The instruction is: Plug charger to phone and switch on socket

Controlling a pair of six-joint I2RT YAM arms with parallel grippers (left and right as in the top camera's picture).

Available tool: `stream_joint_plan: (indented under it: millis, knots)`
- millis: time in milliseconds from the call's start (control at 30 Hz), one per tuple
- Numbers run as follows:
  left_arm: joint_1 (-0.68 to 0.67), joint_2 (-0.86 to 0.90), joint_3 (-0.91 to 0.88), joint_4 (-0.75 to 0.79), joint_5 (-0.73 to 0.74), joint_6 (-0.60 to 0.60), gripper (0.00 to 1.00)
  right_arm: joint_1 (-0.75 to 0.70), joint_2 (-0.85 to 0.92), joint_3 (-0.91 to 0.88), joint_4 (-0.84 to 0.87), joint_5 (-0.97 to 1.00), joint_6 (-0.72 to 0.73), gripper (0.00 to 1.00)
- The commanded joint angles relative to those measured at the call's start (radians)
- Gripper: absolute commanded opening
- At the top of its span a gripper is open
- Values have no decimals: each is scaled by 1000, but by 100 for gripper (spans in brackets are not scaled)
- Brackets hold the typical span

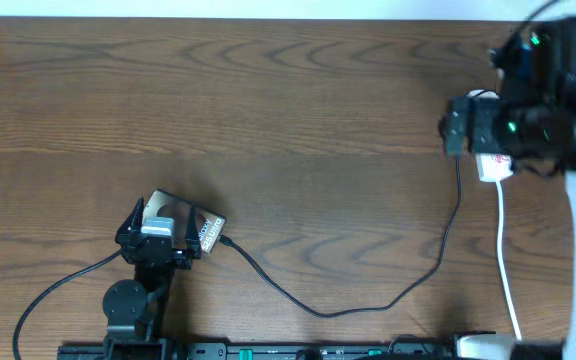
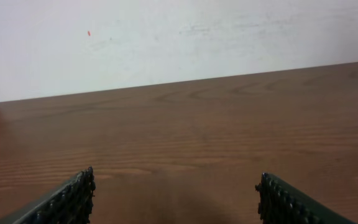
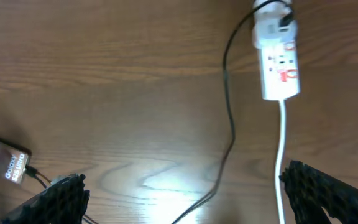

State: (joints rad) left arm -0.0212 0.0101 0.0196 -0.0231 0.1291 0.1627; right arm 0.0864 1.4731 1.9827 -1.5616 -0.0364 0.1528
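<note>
The phone (image 1: pixel 175 213) lies at the front left of the table, its white lettered label (image 1: pixel 211 233) toward the right. My left gripper (image 1: pixel 160 226) stands over it, open; in the left wrist view the gripper (image 2: pixel 176 196) has only bare wood between its fingers. The charger (image 1: pixel 368 300), a thin black cable, runs from the phone's label end across to the socket (image 1: pixel 495 168), a white strip partly hidden under my right arm. My right gripper (image 1: pixel 456 128) hangs open above the table. In the right wrist view I see the socket (image 3: pixel 277 56), the charger (image 3: pixel 229 118) and the phone (image 3: pixel 5 162).
The socket's white cord (image 3: pixel 283 149) runs toward the front edge past my right finger (image 3: pixel 328 196). A pale wall (image 2: pixel 179 43) rises behind the far table edge. A black robot cable (image 1: pixel 58 285) curves off at the front left.
</note>
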Motion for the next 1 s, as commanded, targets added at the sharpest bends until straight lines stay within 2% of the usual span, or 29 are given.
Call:
stream_joint_plan:
  millis: [0, 133, 233, 500, 767, 967]
  knots:
    - [5, -6, -15, -36, 35, 16, 82, -2, -111, -24, 5, 80, 3, 99]
    - [5, -6, -15, -36, 35, 16, 82, -2, -208, -38, 53, 115, 4, 99]
    - [5, -6, -15, -36, 35, 16, 82, -2, -294, -95, 231, 119, 4, 99]
    - [5, -6, -15, -36, 35, 16, 82, 2, -551, -521, 875, 10, 4, 99]
    - [5, -6, -15, -36, 35, 17, 82, 7, -750, -1080, 1679, -34, 4, 99]
    - [5, -6, -15, -36, 35, 16, 82, 7, -868, -1348, 2026, -14, 3, 99]
